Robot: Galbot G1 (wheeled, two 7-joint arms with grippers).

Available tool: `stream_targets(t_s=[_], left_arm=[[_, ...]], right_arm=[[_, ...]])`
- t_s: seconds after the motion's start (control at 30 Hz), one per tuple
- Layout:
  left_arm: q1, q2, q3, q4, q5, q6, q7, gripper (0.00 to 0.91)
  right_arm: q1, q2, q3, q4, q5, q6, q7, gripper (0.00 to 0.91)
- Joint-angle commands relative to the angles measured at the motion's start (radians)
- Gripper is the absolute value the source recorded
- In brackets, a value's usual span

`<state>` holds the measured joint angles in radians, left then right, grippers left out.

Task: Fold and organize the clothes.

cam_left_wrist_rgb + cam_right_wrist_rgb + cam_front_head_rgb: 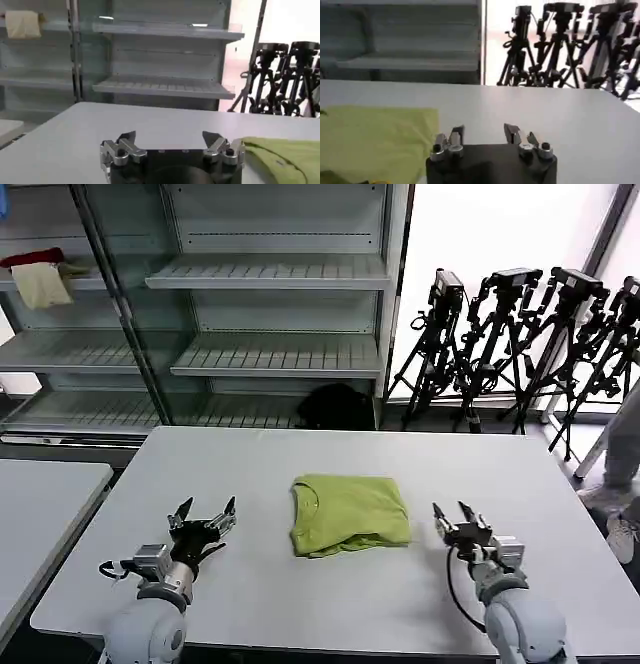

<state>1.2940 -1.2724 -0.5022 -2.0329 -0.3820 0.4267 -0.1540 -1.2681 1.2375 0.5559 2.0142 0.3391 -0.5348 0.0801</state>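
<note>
One lime-green T-shirt lies folded into a rough rectangle in the middle of the grey table, collar at its left end. My left gripper hovers low over the table to the shirt's left, open and empty. On the shirt's right my right gripper is open too, with nothing between its fingers. The left wrist view has the left gripper with the shirt's edge beside it. In the right wrist view the right gripper stands just off the shirt.
Grey metal shelving stands behind the table, with a cream and red cloth on an upper left shelf. Black camera tripods cluster at the back right. A second table adjoins on the left. A dark bag sits on the floor.
</note>
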Motion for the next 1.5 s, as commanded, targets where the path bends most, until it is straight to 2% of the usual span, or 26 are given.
stream_targets(t_s=[0.03, 0.07, 0.13, 0.37, 0.73, 0.97, 1.17, 1.5], left_arm=[[0.011, 0.076, -0.055, 0.036, -0.037, -0.081, 0.107, 0.907], [0.012, 0.083, -0.061, 0.042, -0.046, -0.087, 0.110, 0.907], [0.015, 0.092, -0.073, 0.050, -0.075, -0.097, 0.117, 0.907], [0.034, 0.113, -0.103, 0.066, -0.234, -0.109, 0.126, 0.907], [0.015, 0.106, -0.092, 0.081, -0.237, -0.101, 0.114, 0.907], [0.016, 0.129, -0.104, 0.077, -0.241, -0.108, 0.081, 0.907], [0.032, 0.154, -0.114, 0.080, -0.246, -0.138, 0.068, 0.907], [0.052, 0.155, -0.116, 0.096, -0.244, -0.196, 0.055, 0.907]], right_arm=[[-0.116, -0.098, 0.278, -0.091, -0.049, 0.174, 0.059, 0.907], [-0.137, -0.104, 0.298, -0.098, -0.051, 0.184, 0.039, 0.907], [-0.157, -0.099, 0.306, -0.099, -0.050, 0.217, 0.041, 0.907], [-0.166, -0.076, 0.304, -0.092, -0.071, 0.203, 0.025, 0.907], [-0.197, -0.097, 0.361, -0.092, -0.067, 0.219, -0.006, 0.907], [-0.193, -0.090, 0.364, -0.078, -0.062, 0.235, -0.028, 0.907], [-0.195, -0.086, 0.362, -0.068, -0.061, 0.240, -0.043, 0.907], [-0.209, -0.086, 0.362, -0.064, -0.051, 0.244, -0.052, 0.907]])
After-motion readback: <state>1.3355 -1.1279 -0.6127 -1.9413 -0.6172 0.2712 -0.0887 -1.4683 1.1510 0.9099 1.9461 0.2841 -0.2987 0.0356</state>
